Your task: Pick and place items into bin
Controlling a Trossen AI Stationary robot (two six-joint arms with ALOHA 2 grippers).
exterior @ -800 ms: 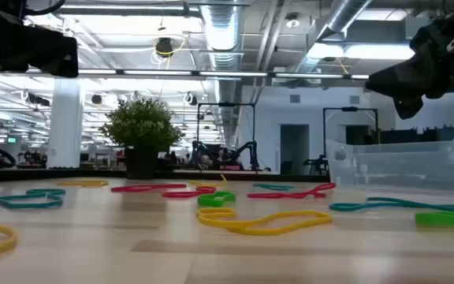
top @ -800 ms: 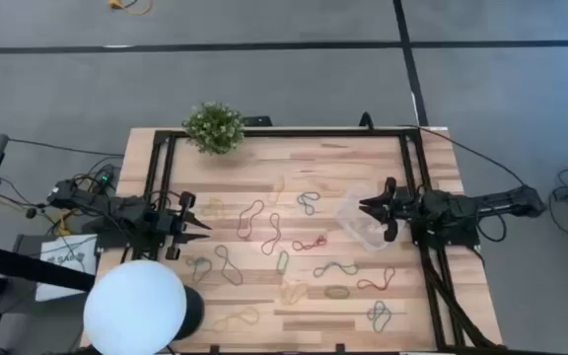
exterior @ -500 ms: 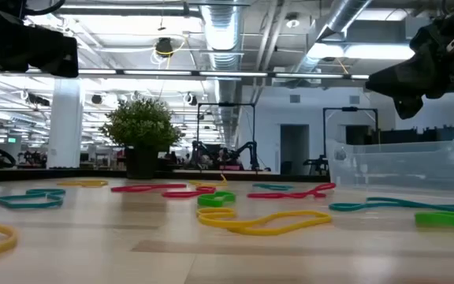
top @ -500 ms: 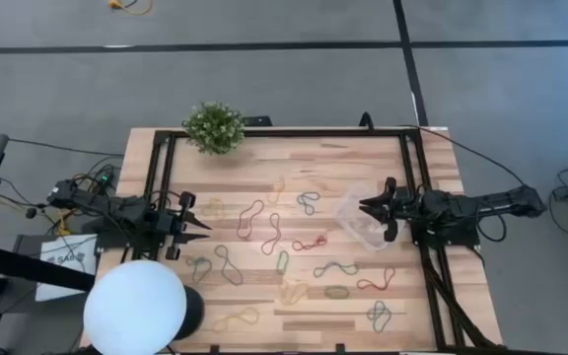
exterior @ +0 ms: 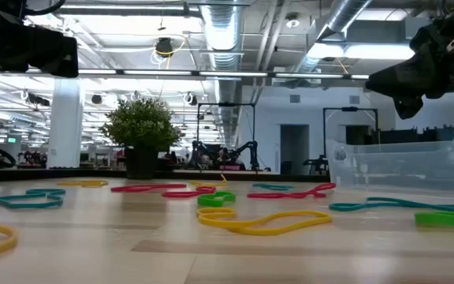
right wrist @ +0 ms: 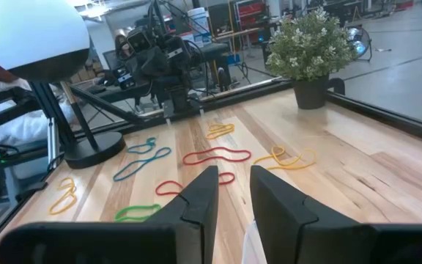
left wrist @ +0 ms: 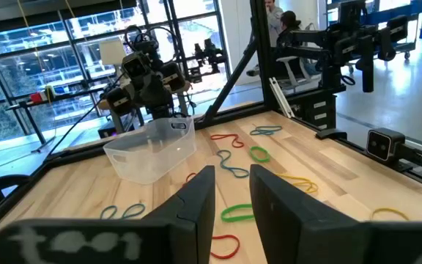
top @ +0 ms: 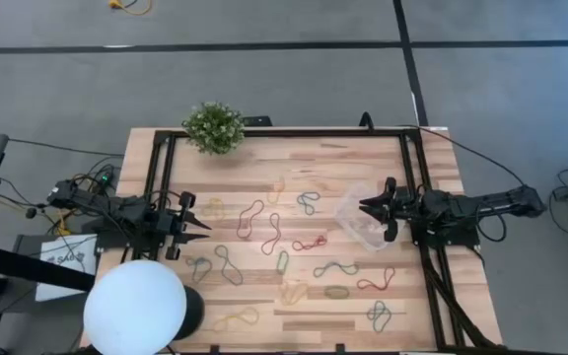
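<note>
Many coloured rubber bands lie flat across the wooden table: a red one [top: 309, 242], a green one [top: 282, 261], a teal one [top: 335, 268], a yellow one [top: 237, 318] and others. The clear bin [top: 365, 225] stands on the table at the right; it also shows in the low view [exterior: 400, 166] and the left wrist view [left wrist: 152, 150]. My right gripper [top: 363, 206] is part open and empty, raised above the bin's left rim [exterior: 385, 79]. My left gripper [top: 208, 225] is part open and empty, above the table near its left edge.
A potted plant [top: 214, 127] stands at the far left corner. A white globe lamp [top: 134, 308] on a dark base stands at the near left corner. Black frame rails [top: 156, 177] run along the table's left, right and far sides. A person [left wrist: 288, 29] sits far behind the table.
</note>
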